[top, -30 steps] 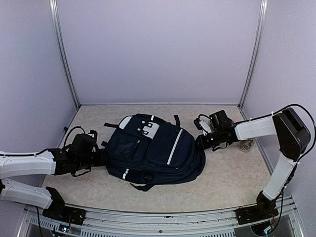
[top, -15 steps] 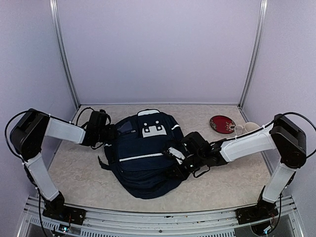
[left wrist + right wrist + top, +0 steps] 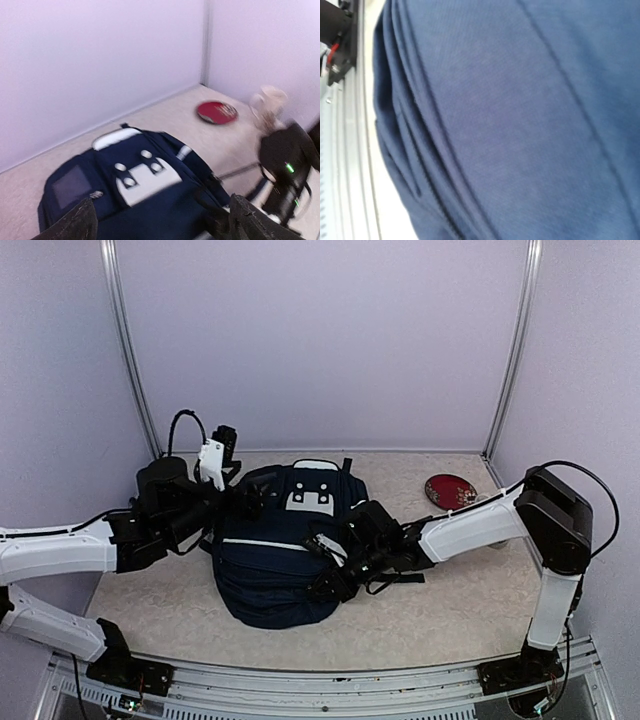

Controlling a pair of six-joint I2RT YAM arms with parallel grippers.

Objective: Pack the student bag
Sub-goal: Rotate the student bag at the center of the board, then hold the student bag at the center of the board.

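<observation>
While the left gripper (image 3: 160, 215) holds its two fingers (image 3: 80, 222) wide apart, one student bag (image 3: 275, 565) lies just ahead between them (one red dish (image 3: 216, 111) sits well beyond). The right gripper (image 3: 330, 580), closed tight, presses the bag's side; whether it pinches fabric is unclear.

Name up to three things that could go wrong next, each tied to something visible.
The right pincer sits shut against the student bag, its wrist view mostly fabric; a pull might drag the bag rather than open it.
The left pincer is open, gripping nothing, so the bag may slide.
The right arm passes near the red dish and could knock it.
</observation>
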